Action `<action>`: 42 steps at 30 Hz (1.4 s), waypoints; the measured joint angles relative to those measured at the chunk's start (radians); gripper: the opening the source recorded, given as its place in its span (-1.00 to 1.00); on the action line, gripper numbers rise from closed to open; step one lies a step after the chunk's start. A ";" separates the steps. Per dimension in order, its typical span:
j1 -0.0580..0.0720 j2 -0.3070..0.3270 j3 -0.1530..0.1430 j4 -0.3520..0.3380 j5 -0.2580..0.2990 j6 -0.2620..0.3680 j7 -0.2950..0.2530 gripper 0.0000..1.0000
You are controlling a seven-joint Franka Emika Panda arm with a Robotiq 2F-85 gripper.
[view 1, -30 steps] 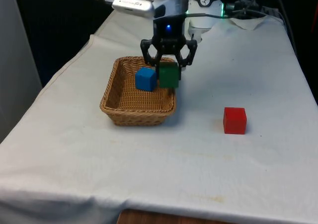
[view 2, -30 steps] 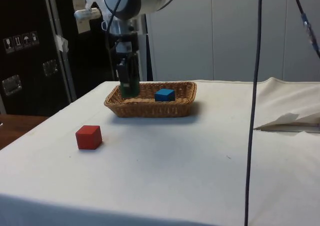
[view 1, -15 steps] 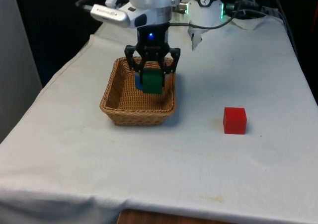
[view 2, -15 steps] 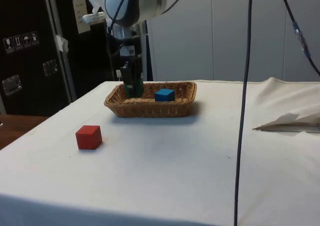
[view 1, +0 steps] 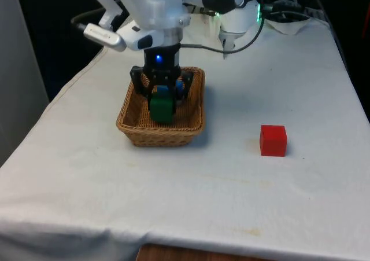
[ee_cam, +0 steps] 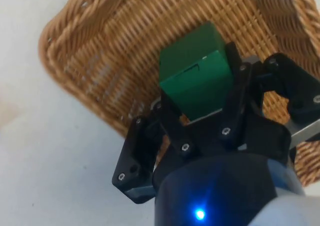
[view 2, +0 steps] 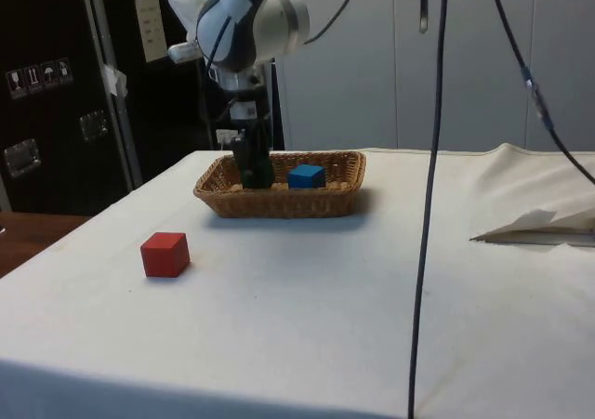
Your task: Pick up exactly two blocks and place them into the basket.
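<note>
Jaws clamp the green block (view 1: 161,107) inside the basket (view 1: 132,124), beside the blue block (view 2: 305,176). Gripper (view 1: 161,96) is placing the second block; next, let go and lift clear.

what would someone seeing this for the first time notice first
The eye goes first to the gripper shut on a green block, held over the inside of the wicker basket near the table's middle. A blue block already lies in that basket, just behind the green one in the front view. Off on its own, a red block sits on the white cloth toward the front view's right.
</note>
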 measured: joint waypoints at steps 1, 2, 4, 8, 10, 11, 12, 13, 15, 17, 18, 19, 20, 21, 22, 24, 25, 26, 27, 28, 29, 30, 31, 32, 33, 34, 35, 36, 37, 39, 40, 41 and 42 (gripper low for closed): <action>0.000 0.009 -0.001 0.005 0.005 0.002 0.000 -0.89; -0.001 0.017 -0.002 0.010 0.010 0.004 0.000 -0.89; -0.001 0.031 -0.004 0.020 0.017 0.004 0.001 -0.89; 0.000 0.034 -0.007 0.027 0.018 0.000 0.001 -0.74; 0.001 0.032 -0.007 0.027 0.018 -0.002 0.000 -0.57; 0.001 0.031 -0.007 0.027 0.018 -0.005 0.000 -0.20; 0.001 0.029 -0.007 0.026 0.018 -0.007 0.000 0.00; 0.001 0.028 -0.007 0.026 0.018 -0.008 -0.001 0.29; 0.001 0.027 -0.007 0.025 0.018 -0.008 -0.001 0.67; 0.001 0.027 -0.008 0.025 0.018 -0.008 -0.002 0.97; 0.001 0.027 -0.008 0.025 0.018 -0.008 -0.002 1.00; 0.002 0.027 -0.008 0.025 0.018 -0.008 -0.002 1.00; 0.002 0.027 -0.008 0.025 0.018 -0.009 -0.002 1.00; 0.002 0.027 -0.008 0.025 0.018 -0.009 -0.002 1.00; 0.002 0.027 -0.008 0.025 0.018 -0.009 -0.002 1.00; 0.002 0.027 -0.008 0.025 0.018 -0.009 -0.002 1.00; 0.002 0.027 -0.008 0.025 0.018 -0.009 -0.002 1.00; 0.002 0.027 -0.008 0.025 0.018 -0.009 -0.002 1.00; 0.002 0.026 -0.008 0.025 0.018 -0.009 -0.002 1.00; 0.003 0.024 -0.010 0.025 0.018 -0.009 -0.002 1.00; 0.003 0.020 -0.012 0.026 0.018 -0.010 -0.001 1.00; 0.005 0.007 -0.017 0.026 0.018 -0.020 0.002 1.00; 0.006 -0.001 -0.020 0.026 0.018 -0.028 0.003 1.00; 0.007 -0.009 -0.023 0.026 0.018 -0.035 0.005 1.00; 0.009 -0.018 -0.025 0.026 0.017 -0.044 0.007 1.00; 0.009 -0.026 -0.026 0.026 0.015 -0.052 0.010 1.00; 0.012 -0.040 -0.030 0.025 0.013 -0.063 0.016 1.00; 0.012 -0.040 -0.030 0.025 0.013 -0.063 0.016 1.00; 0.013 -0.046 -0.031 0.024 0.012 -0.067 0.020 1.00; 0.018 -0.057 -0.032 0.021 0.012 -0.071 0.028 1.00; 0.021 -0.065 -0.032 0.017 0.010 -0.071 0.033 1.00; 0.025 -0.073 -0.032 0.013 0.008 -0.072 0.037 1.00; 0.029 -0.083 -0.032 0.007 0.005 -0.073 0.042 1.00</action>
